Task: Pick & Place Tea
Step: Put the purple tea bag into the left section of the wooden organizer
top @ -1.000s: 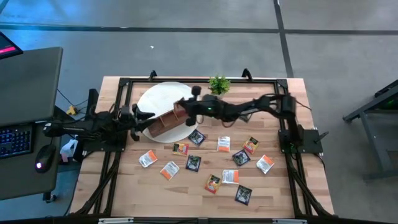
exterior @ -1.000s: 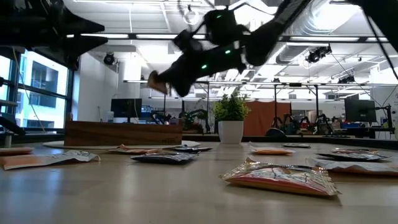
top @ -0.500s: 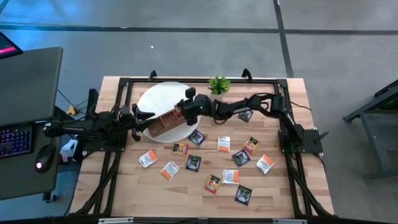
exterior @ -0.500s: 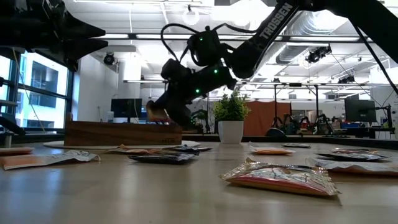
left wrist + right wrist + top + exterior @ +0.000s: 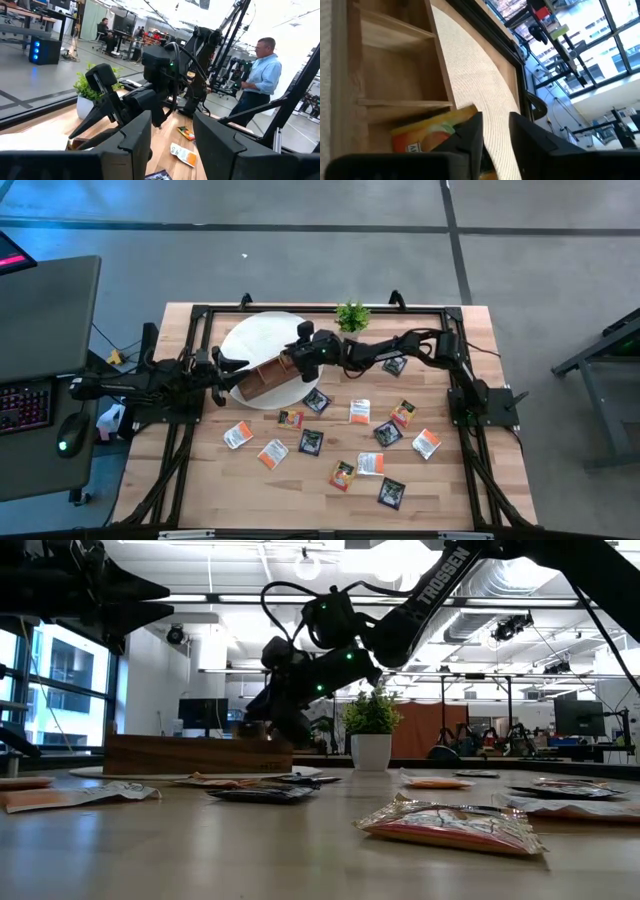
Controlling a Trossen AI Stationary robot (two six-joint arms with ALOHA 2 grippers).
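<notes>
From above, the right gripper [image 5: 293,361] had reached across the counter [image 5: 450,490] to the far end of the wooden compartment box [image 5: 268,377], which lay on a round white mat [image 5: 250,335]. The left gripper [image 5: 232,369] waited at the box's left side, its jaws apart. Loose tea sachets [image 5: 360,411] were scattered over the middle and near right of the counter, some close to the box. A small potted plant [image 5: 351,315] stood at the far edge, just beyond the right arm.

At counter height, the right gripper [image 5: 262,724] hung tilted down, its tip level with the top edge of the box [image 5: 198,754]; whether its jaws were apart could not be told here. Sachets [image 5: 455,825] lay flat in the foreground, and the plant [image 5: 371,730] stood behind them.

From the left wrist, the left gripper [image 5: 172,137] showed its two dark fingers [image 5: 134,137] with a clear gap between them, and beyond them the right arm bent down beside the plant [image 5: 90,95]. A person [image 5: 257,77] in a light blue shirt stood in the room behind.

From the right wrist, the right gripper [image 5: 495,132] stood over an end compartment of the box [image 5: 395,60] with its jaws slightly apart. An orange-yellow sachet [image 5: 432,132] lay in that compartment, against one finger [image 5: 470,137]; whether the jaws gripped it could not be told. The mat [image 5: 475,75] ran alongside the box.
</notes>
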